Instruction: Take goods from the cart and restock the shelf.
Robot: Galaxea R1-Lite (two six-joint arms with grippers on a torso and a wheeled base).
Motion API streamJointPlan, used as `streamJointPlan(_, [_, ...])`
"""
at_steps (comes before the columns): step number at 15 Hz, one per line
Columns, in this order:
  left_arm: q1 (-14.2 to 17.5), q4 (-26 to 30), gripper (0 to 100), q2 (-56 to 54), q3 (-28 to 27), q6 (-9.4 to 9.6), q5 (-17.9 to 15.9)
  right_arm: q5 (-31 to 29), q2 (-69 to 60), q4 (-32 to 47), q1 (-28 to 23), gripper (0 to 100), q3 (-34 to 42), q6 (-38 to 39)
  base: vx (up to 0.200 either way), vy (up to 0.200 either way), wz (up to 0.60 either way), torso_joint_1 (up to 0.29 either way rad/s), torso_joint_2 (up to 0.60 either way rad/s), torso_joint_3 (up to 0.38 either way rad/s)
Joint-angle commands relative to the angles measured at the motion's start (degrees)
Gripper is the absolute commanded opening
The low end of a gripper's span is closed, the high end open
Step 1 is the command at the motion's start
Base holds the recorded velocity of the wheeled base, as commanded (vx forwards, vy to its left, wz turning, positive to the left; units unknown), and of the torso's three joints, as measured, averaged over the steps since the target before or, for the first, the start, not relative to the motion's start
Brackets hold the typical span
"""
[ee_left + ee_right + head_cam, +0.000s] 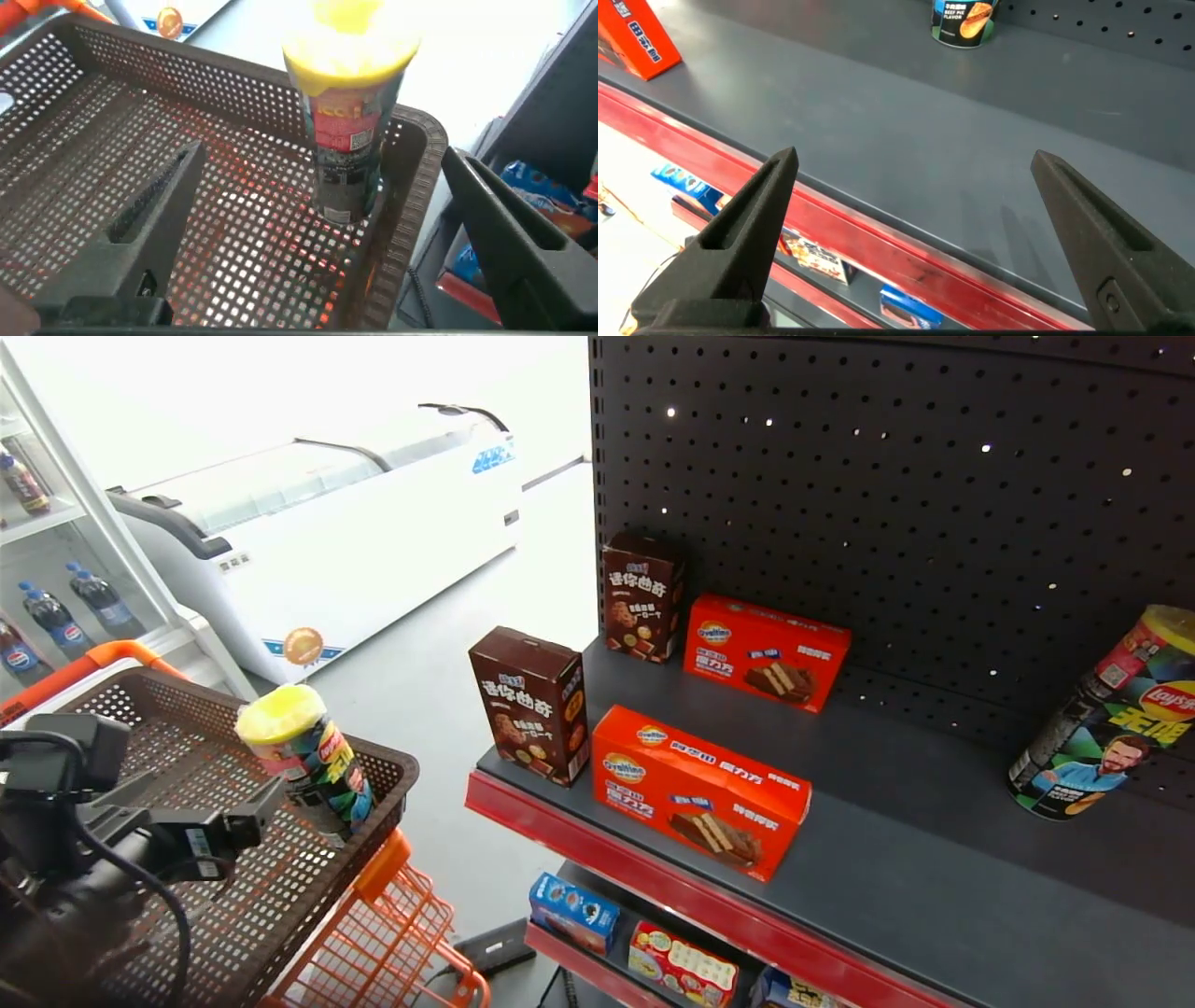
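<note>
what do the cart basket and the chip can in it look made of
Basket: likely moulded plastic, matt brown, given its even grid of holes and thick rounded rim. Chip can: probably a cardboard tube with glossy printed wrap; its yellow lid looks like plastic.

An open stretch of the dark grey shelf board (934, 868) runs between the front orange cardboard box (698, 791) and the tall printed chip can (1111, 719). A yellow-lidded can (306, 758) stands against the corner wall of the brown mesh basket (271, 896).
</note>
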Motion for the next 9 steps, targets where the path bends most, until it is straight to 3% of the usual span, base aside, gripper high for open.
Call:
streamJointPlan(1, [0.0, -12.4, 100, 18.7, 0.1, -0.27, -0.1, 0.0, 0.1, 0.0, 0.0, 100, 0.0, 0.0, 0.0, 0.0, 0.0, 0.0, 0.0, 0.0])
streamJointPlan(5, [0.3, -17.5, 100, 28.0, -8.0, -0.53, -0.1, 0.0, 0.1, 0.0, 0.0, 100, 0.0, 0.0, 0.0, 0.0, 0.0, 0.0, 0.0, 0.0])
streamJointPlan(9, [0.3, -18.1, 100, 33.6, -15.4, -0.97, -0.1, 0.0, 0.1, 0.0, 0.0, 100, 0.0, 0.0, 0.0, 0.0, 0.0, 0.0, 0.0, 0.0])
